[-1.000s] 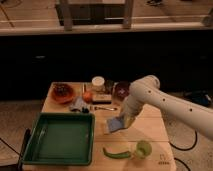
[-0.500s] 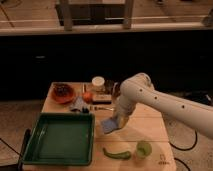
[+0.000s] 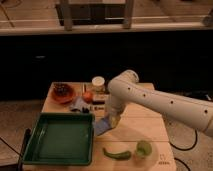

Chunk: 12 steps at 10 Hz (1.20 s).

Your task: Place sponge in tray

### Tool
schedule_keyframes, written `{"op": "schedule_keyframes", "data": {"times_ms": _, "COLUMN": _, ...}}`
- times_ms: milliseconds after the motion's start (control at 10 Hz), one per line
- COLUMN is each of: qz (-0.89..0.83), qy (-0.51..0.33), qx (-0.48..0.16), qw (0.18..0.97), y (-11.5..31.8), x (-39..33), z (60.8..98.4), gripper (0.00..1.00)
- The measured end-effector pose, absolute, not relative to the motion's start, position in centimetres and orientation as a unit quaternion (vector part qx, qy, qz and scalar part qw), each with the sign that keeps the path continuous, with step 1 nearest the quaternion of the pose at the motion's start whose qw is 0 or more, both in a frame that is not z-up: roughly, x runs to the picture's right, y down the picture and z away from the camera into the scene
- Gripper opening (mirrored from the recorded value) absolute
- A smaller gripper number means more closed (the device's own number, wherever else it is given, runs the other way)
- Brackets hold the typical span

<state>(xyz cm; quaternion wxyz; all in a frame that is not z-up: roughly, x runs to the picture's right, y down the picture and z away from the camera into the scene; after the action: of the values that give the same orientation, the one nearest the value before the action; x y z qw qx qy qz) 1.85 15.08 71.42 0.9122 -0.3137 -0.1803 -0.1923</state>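
A small flat blue sponge [image 3: 102,125] hangs tilted just off the right rim of the dark green tray [image 3: 61,138], a little above the wooden table. My gripper [image 3: 113,120] sits right above and beside the sponge, shut on its upper right end, at the tip of the white arm [image 3: 150,100] that reaches in from the right. The tray lies at the table's front left and its inside shows nothing in it.
At the table's back left stands a round orange-red bowl [image 3: 63,93]. Beside it are a grey-blue cloth [image 3: 79,103], an orange fruit [image 3: 88,96] and a pale jar [image 3: 98,83]. A green pepper [image 3: 117,153] and a green cup [image 3: 143,148] lie at the front right.
The arm has carried the sponge leftward across the table, from the middle to the tray's right rim. The other objects have stayed put.
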Motion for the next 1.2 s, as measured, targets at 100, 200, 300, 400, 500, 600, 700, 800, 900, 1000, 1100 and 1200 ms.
{"op": "schedule_keyframes", "data": {"times_ms": 100, "qz": -0.202, "qy": -0.182, "qx": -0.314, "qw": 0.91, "y": 15.0, "x": 1.1, "z": 71.4, "gripper": 0.05}}
{"op": "schedule_keyframes", "data": {"times_ms": 200, "qz": -0.211, "qy": -0.185, "qx": -0.313, "qw": 0.907, "y": 14.9, "x": 0.1, "z": 71.4, "gripper": 0.05}}
{"op": "schedule_keyframes", "data": {"times_ms": 300, "qz": -0.222, "qy": -0.188, "qx": -0.312, "qw": 0.904, "y": 14.8, "x": -1.0, "z": 71.5, "gripper": 0.05}}
{"op": "schedule_keyframes", "data": {"times_ms": 400, "qz": -0.233, "qy": -0.19, "qx": -0.312, "qw": 0.901, "y": 14.7, "x": -2.0, "z": 71.4, "gripper": 0.05}}
{"op": "schedule_keyframes", "data": {"times_ms": 500, "qz": -0.24, "qy": -0.191, "qx": -0.313, "qw": 0.899, "y": 14.7, "x": -2.4, "z": 71.4, "gripper": 0.05}}
{"op": "schedule_keyframes", "data": {"times_ms": 600, "qz": -0.246, "qy": -0.19, "qx": -0.315, "qw": 0.897, "y": 14.7, "x": -2.6, "z": 71.3, "gripper": 0.05}}
{"op": "schedule_keyframes", "data": {"times_ms": 700, "qz": -0.255, "qy": -0.19, "qx": -0.317, "qw": 0.894, "y": 14.8, "x": -3.4, "z": 71.3, "gripper": 0.05}}
{"op": "schedule_keyframes", "data": {"times_ms": 800, "qz": -0.262, "qy": -0.193, "qx": -0.316, "qw": 0.891, "y": 14.8, "x": -4.7, "z": 71.3, "gripper": 0.05}}
{"op": "schedule_keyframes", "data": {"times_ms": 900, "qz": -0.277, "qy": -0.196, "qx": -0.317, "qw": 0.885, "y": 14.9, "x": -7.0, "z": 71.3, "gripper": 0.05}}
{"op": "schedule_keyframes", "data": {"times_ms": 1000, "qz": -0.285, "qy": -0.198, "qx": -0.317, "qw": 0.883, "y": 15.0, "x": -7.9, "z": 71.3, "gripper": 0.05}}
{"op": "schedule_keyframes", "data": {"times_ms": 1100, "qz": -0.3, "qy": -0.2, "qx": -0.319, "qw": 0.877, "y": 15.1, "x": -9.1, "z": 71.3, "gripper": 0.05}}
{"op": "schedule_keyframes", "data": {"times_ms": 1200, "qz": -0.31, "qy": -0.202, "qx": -0.321, "qw": 0.872, "y": 15.3, "x": -9.7, "z": 71.3, "gripper": 0.05}}
